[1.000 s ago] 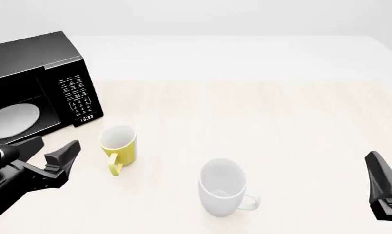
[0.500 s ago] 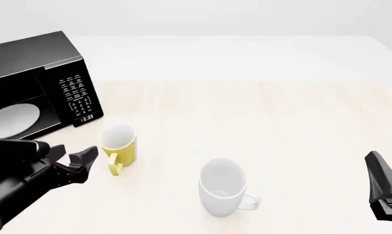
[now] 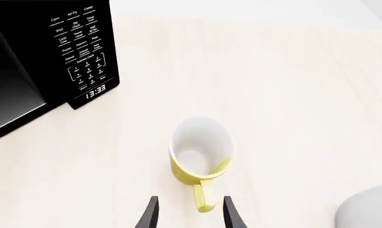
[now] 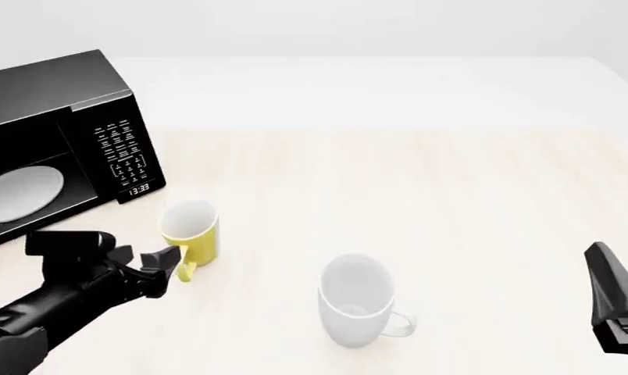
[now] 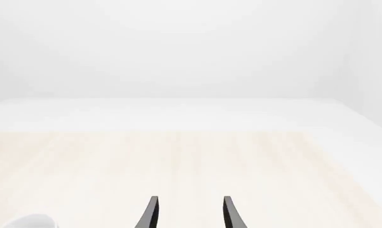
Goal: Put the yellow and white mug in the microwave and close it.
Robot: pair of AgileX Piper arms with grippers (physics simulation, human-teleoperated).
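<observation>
Two arms were over the desk (image 4: 419,172). Left hand (image 3: 188,213) reached in low from 7 o'clock, fingers apart, w/ the handle of the yellow and white mug (image 4: 191,230) just ahead between the tips; contact couldn't be told. Mug stood upright, handle toward 6 o'clock, near the microwave (image 4: 64,133) at 10 o'clock. Microwave was open, white turntable (image 4: 20,192) showing. Larger white mug (image 4: 358,300) sat at 5 o'clock from the yellow one. Right hand (image 5: 188,213) hung at far 4 o'clock, fingers apart, holding nothing.
</observation>
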